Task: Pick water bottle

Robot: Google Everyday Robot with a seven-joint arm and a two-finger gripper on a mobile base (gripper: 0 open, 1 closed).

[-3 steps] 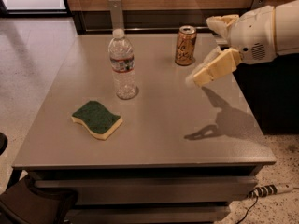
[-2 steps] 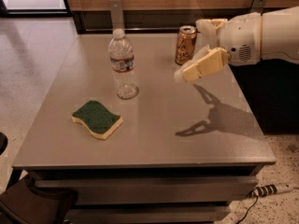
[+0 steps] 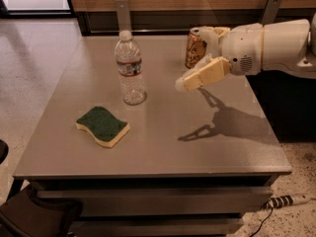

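The water bottle [image 3: 130, 68] stands upright left of centre on the surface [image 3: 163, 152]. The end effector [image 3: 187, 58] hovers at right, spread wide and empty, beside the can [image 3: 196, 52]. It should approach leftward at label height, straddling the bottle squarely.

Cream two-finger hand [image 3: 191, 58] over table [image 3: 148, 147]; glossy white cylindrical arm [image 3: 276, 46] w/ perforated grille [image 3: 245, 63].
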